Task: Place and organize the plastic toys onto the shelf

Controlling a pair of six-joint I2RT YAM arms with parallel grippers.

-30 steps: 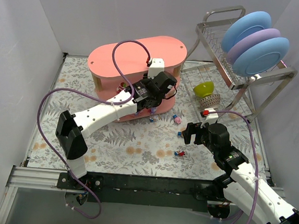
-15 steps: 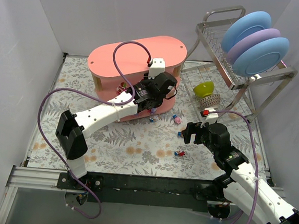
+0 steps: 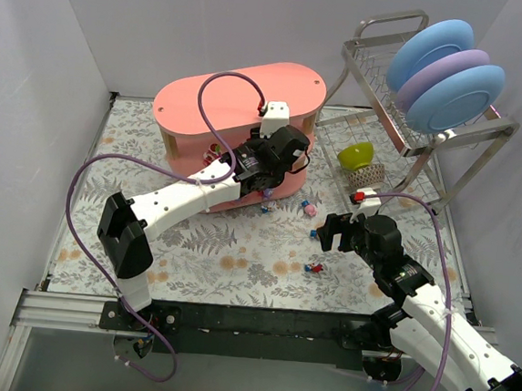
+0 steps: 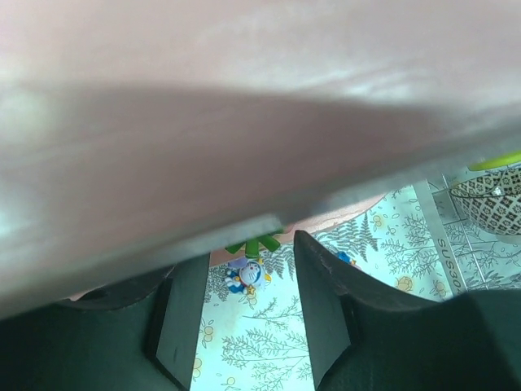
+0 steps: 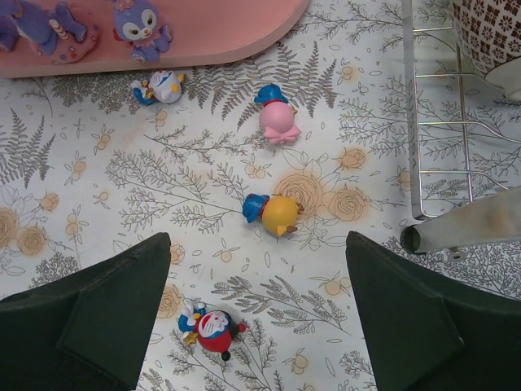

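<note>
The salmon-pink shelf (image 3: 242, 102) stands at the back left of the mat. My left gripper (image 3: 287, 157) reaches in at its right end, under a board (image 4: 244, 122). The left gripper's (image 4: 251, 252) jaws stand apart with nothing held between them. A green leafy toy top (image 4: 254, 243) peeks out at the board's edge, above a blue-and-white toy (image 4: 247, 275). My right gripper (image 5: 257, 244) hangs open over loose plastic toys: a red-hatted one (image 5: 213, 330), a yellow one (image 5: 275, 213), a pink one (image 5: 277, 118). Two purple toys (image 5: 142, 32) lie on the lowest board.
A wire dish rack (image 3: 407, 89) with blue and purple plates stands at the back right, its base wires (image 5: 411, 106) close to my right gripper. A green bowl (image 3: 356, 153) and a patterned bowl (image 3: 369, 176) sit under it. White walls enclose the mat.
</note>
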